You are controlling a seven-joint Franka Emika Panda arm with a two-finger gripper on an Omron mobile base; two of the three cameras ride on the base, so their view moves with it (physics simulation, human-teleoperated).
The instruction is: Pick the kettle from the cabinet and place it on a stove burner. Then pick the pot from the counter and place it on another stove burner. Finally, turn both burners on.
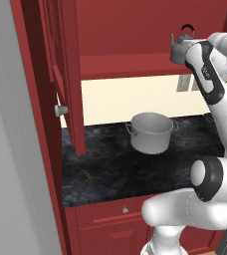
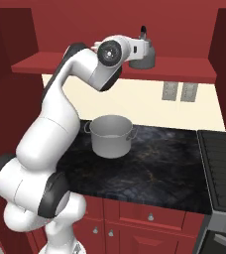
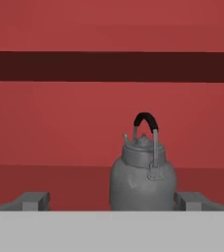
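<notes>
Kettle [image 3: 142, 177]: upright on the cabinet shelf [image 2: 184, 69], unlifted. Gripper [image 3: 112, 201]: fully open, straddling its body, holding nothing. Pot [image 2: 111, 135]: left on the counter [image 2: 159, 168]. Burners [image 2: 224, 163]: bare, far right.

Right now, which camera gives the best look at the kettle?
The hand view: the kettle stands upright, all but its base in view, between the open claw's fingers, close to the right one. In the left base view the arm hides part of the kettle; in the right base view the kettle shows small behind the wrist.

Kettle [image 3: 142, 179] – upright (cabinet [image 1: 135, 64] shelf).
</notes>
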